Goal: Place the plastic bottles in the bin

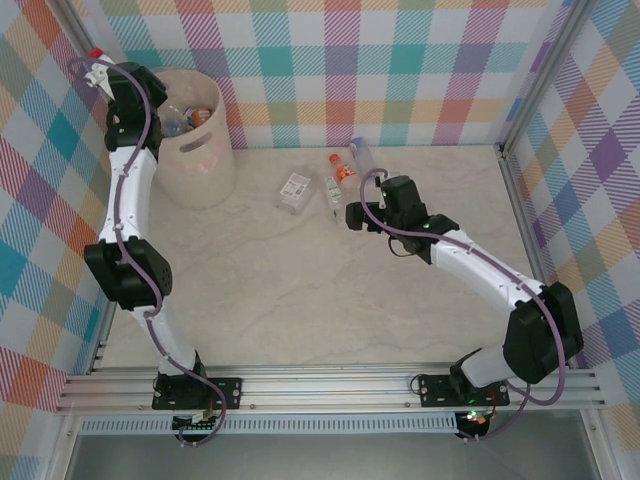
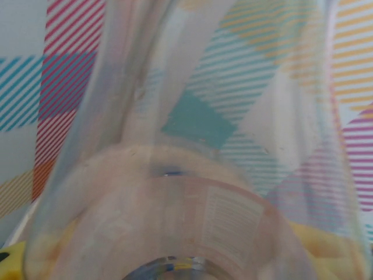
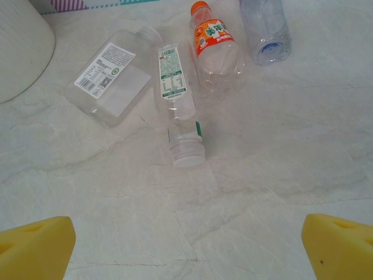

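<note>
Just ahead of the spread right hand (image 3: 187, 248) lie four bottles (image 3: 175, 99).

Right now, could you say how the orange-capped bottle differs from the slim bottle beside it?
The orange-capped bottle has an orange label; the slim bottle has a white cap and white-green label. The orange-capped bottle's cap points away from the right wrist camera, the slim bottle's toward it. Both are clear, lying on the table.
</note>
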`<action>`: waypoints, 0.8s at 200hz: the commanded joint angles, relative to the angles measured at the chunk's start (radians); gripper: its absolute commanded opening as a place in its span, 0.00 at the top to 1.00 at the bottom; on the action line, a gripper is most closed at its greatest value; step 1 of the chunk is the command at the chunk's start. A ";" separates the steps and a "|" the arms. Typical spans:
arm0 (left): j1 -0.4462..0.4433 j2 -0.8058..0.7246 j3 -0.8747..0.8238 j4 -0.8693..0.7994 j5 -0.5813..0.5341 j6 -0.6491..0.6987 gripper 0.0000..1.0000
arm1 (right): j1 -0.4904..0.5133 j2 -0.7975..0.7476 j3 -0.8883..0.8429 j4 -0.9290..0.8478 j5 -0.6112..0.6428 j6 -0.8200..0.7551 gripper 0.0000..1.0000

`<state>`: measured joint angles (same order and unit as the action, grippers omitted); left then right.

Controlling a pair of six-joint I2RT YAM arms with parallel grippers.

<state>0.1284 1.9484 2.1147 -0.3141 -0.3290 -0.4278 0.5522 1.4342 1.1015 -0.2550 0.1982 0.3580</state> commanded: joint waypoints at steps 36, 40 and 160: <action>0.018 0.161 0.349 -0.447 -0.050 -0.069 0.03 | 0.003 0.016 0.043 -0.022 -0.003 0.019 0.00; 0.019 0.156 0.349 -0.445 -0.047 -0.069 0.02 | 0.003 0.016 0.041 -0.022 -0.002 0.021 0.00; 0.002 0.063 0.279 -0.394 0.176 -0.060 0.00 | 0.003 0.009 0.021 -0.011 0.003 0.034 0.00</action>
<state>0.1341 2.0735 2.4157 -0.7288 -0.2352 -0.4828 0.5522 1.4460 1.1084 -0.2569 0.1982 0.3775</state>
